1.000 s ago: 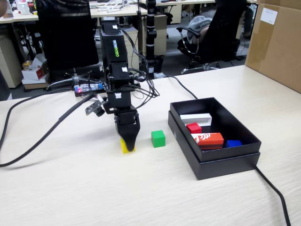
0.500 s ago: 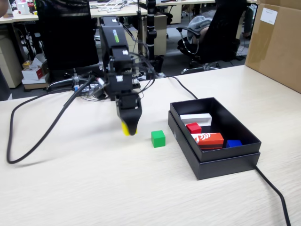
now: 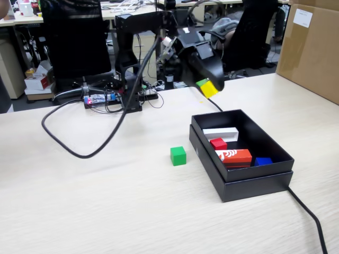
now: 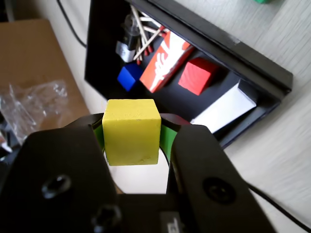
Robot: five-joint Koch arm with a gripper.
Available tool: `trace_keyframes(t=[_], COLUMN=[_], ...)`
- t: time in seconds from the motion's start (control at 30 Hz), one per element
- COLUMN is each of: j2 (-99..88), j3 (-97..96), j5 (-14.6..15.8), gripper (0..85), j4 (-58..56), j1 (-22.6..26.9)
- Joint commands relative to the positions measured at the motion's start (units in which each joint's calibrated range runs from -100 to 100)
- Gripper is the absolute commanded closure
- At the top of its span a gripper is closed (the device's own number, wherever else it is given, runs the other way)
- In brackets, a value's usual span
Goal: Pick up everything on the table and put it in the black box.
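Office desk, beige table: gripper clamping the yellow cube in the air, above the black box.
Lying inside the box: red cube, long red-orange block, blue block; sitting on the tabletop just left of it in the fixed view: green cube.
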Motion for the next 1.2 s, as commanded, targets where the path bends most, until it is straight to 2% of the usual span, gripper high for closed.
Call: trace_keyframes(t=[0.0, 0.03, 0.17, 0.57, 0.67, 0.77, 0.87, 0.93, 1.1, 1.17], j2=[3.96, 13.83, 26.22, 33.68, 34.94, 35.05, 35.05, 34.71, 31.50, 28.97], j3=[5.28, 10.00, 13.26, 13.35, 13.08, 12.63, 11.09, 9.91, 9.73, 9.82], j5=[0.54, 0.49, -0.63, -0.63, -0.63, -0.63, -0.63, -0.63, -0.63, -0.63], gripper=[82.9, 82.9, 82.9, 82.2, 76.3, 75.9, 68.1, 59.8, 57.2, 52.8], j4=[0.23, -0.29, -0.29, -0.03, -0.03, 0.06, -0.03, -0.11, -0.29, -0.98], j1=[1.03, 1.90, 3.17, 3.27, 3.32, 3.32, 3.27, 3.22, 3.08, 3.03])
